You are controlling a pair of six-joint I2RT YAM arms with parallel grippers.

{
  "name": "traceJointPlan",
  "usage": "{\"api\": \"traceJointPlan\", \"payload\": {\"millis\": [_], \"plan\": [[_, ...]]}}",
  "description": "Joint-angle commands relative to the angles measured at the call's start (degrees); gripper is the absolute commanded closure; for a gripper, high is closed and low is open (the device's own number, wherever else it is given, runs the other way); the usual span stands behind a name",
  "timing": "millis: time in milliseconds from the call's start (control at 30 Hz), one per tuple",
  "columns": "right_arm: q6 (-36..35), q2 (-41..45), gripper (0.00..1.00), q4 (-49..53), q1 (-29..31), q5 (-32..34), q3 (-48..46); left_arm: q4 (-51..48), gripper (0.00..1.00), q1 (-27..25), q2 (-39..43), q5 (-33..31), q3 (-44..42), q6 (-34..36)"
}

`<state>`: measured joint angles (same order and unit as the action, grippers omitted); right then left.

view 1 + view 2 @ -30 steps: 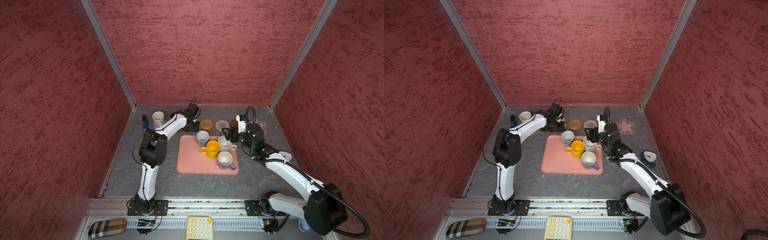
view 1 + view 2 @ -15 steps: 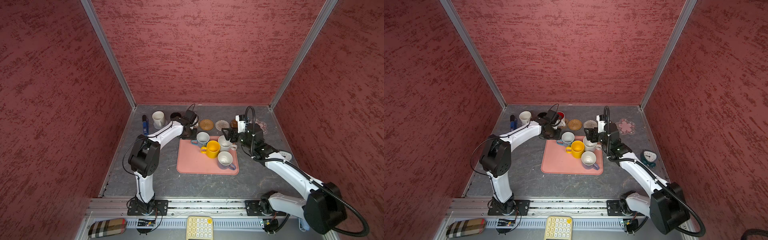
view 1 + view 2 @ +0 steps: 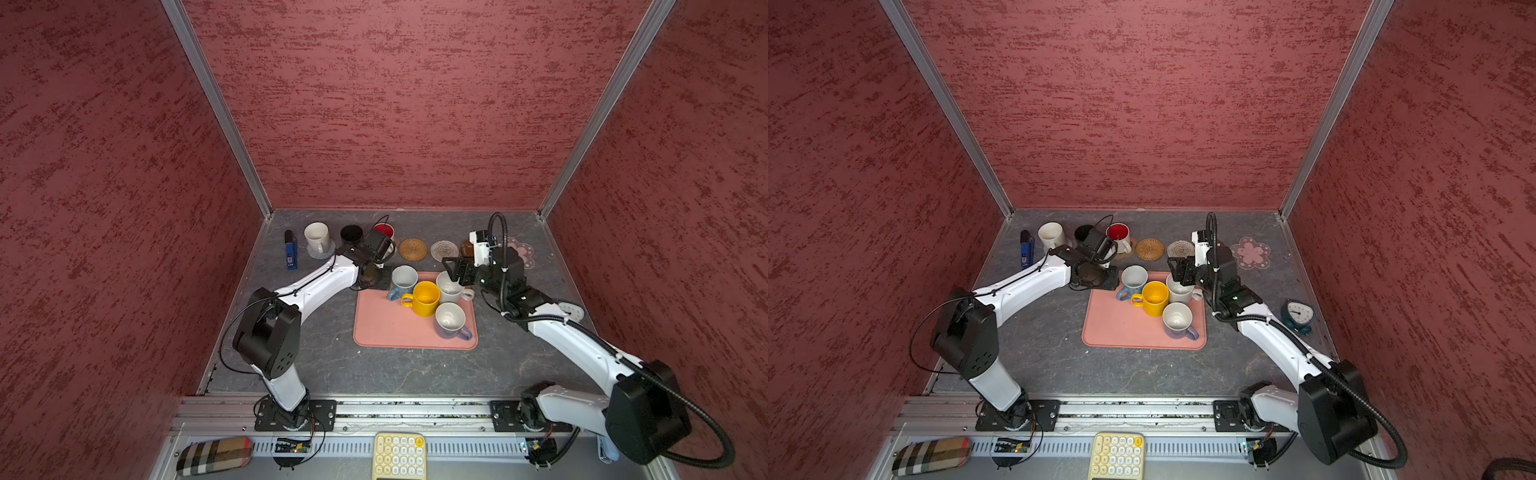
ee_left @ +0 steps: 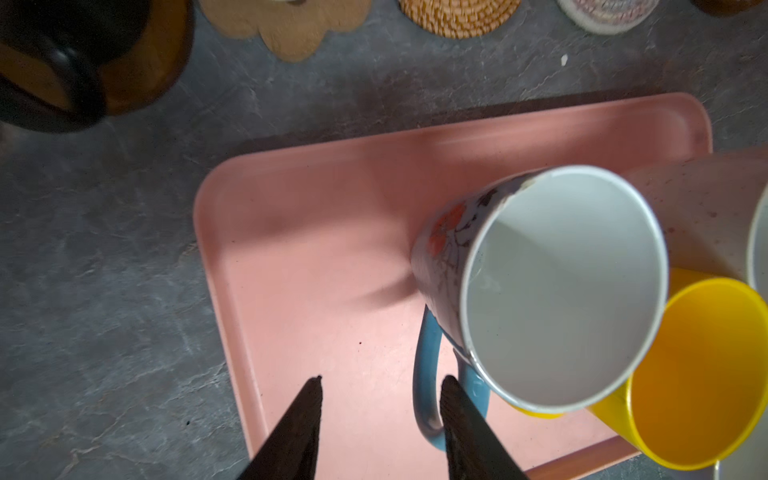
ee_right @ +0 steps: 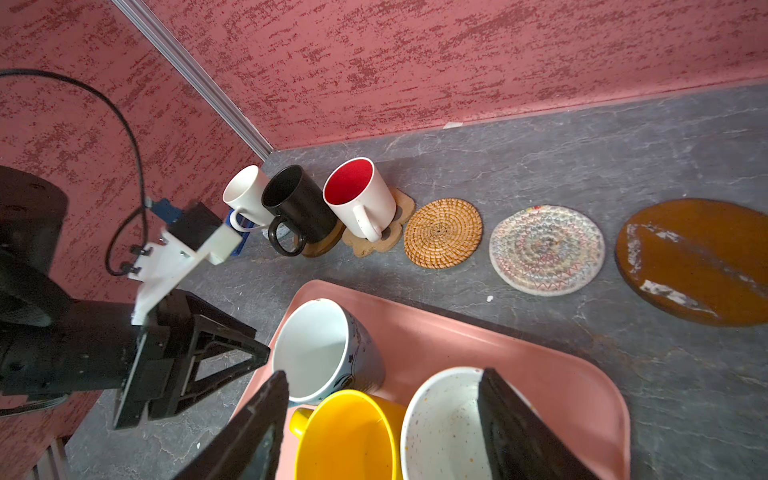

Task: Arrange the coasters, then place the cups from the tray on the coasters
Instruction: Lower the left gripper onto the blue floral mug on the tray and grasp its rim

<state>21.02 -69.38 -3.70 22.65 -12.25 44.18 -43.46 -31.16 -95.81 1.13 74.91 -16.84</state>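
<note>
Grey coaster: sliver (under mug)

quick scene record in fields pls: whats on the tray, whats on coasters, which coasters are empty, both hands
on tray: blue-handled mug, yellow mug, speckled white mug, lavender mug
on coasters: white mug, black mug, red-lined white mug
empty coasters: wicker coaster, beige woven coaster, brown disc, pink flower coaster
left hand: open, beside the blue-handled mug's handle
right hand: open, above the speckled white mug
</note>
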Motion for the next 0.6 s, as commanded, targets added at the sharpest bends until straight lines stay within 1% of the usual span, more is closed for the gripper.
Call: {"api": "traceJointPlan", "payload": {"millis": [0,133,233,333,567], "plan": [[-0.1,0.3,0.27,-2.4,-0.2,-0.2,-0.3,-2.3,0.51,0.3,2.8,-0.6,1.3,3.0],[-0.2,0.4,0.27,-2.4,-0.3,-0.3,-0.4,-2.1,0.51,-0.4,4.9,1.6,0.5,4.8],[-0.1,0.5,0.27,-2.6,-0.2,-0.4,-0.4,-2.1,0.48,-0.7,4.8,3.3,0.3,6.1],[-0.1,0.4,0.27,-2.7,-0.3,-0.6,-0.5,-2.3,0.45,-1.5,3.2,2.5,0.9,7.0],[-0.1,0.2,0.27,-2.8,-0.3,-0.6,-0.7,-0.9,0.45,-2.7,-1.9,2.2,2.0,8.4]]}}
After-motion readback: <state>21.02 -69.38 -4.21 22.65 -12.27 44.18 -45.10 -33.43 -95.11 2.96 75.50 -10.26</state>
